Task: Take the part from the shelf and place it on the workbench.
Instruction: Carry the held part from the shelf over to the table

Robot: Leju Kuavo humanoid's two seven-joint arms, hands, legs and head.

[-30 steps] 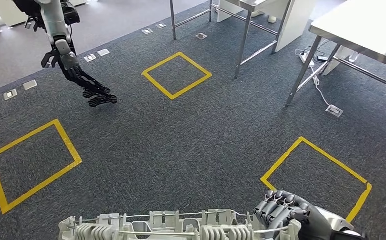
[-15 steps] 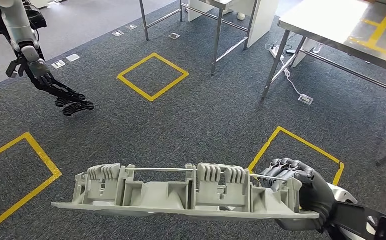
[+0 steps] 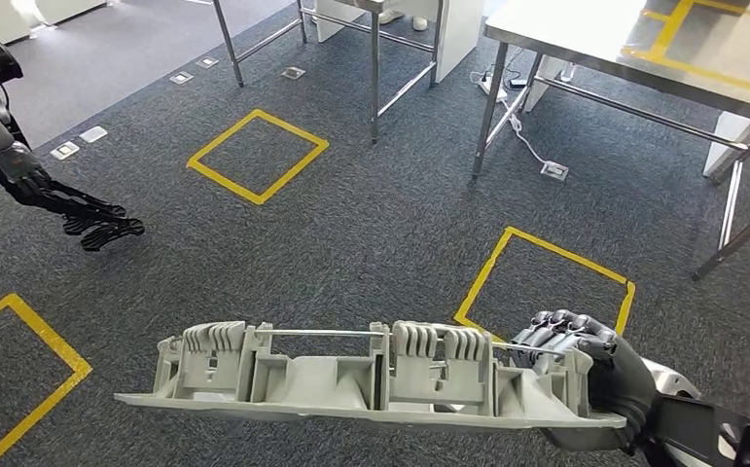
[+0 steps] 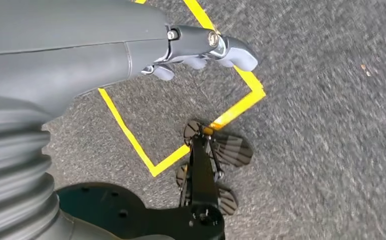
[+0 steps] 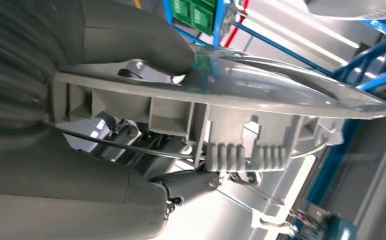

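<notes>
Nearest to us, at the bottom of the head view, we see the long light-grey moulded plastic part (image 3: 371,379) with ribbed clips and a thin metal rod, lying level above the carpet. Our right hand (image 3: 585,375), lower right, wraps its dark fingers (image 3: 560,331) over the part's right end; in the right wrist view the same part (image 5: 221,100) stretches away from that hand (image 5: 80,125), whose thick grey thumb presses on its flat edge. Beyond it lies the dark grey speckled carpet (image 3: 371,243) with yellow tape squares (image 3: 257,156). In the left wrist view our grey left hand (image 3: 89,219) hangs above the carpet, holding nothing. In the upper right stands the steel-topped workbench (image 3: 585,39) with yellow tape on top.
</notes>
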